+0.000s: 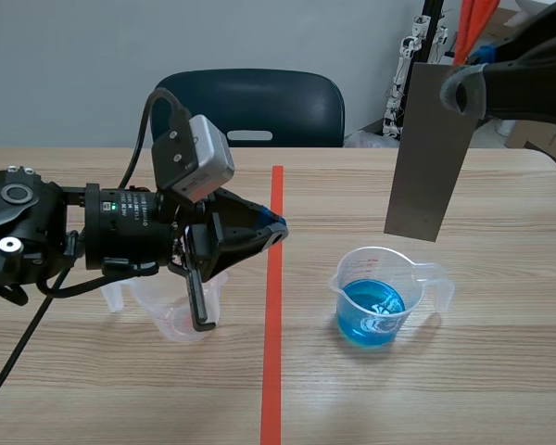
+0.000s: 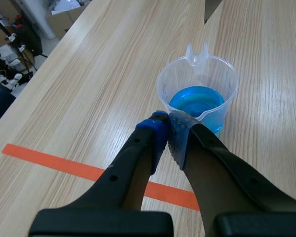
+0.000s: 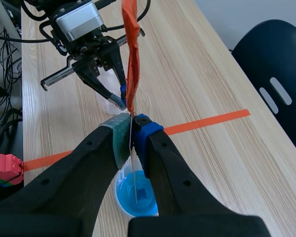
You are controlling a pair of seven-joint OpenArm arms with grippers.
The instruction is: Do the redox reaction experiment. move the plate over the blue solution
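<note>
Right gripper [image 1: 462, 89] is pinching the grey plate [image 1: 426, 158], which hangs over the beaker [image 1: 424, 283] of blue solution. Left gripper [image 2: 168, 123] is closed on nothing.

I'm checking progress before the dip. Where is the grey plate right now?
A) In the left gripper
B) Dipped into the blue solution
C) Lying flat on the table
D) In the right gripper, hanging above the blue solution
D: the right gripper pinches the grey plate near its top, and the plate's lower edge hangs clear above the beaker of blue solution, not in the liquid.
</note>
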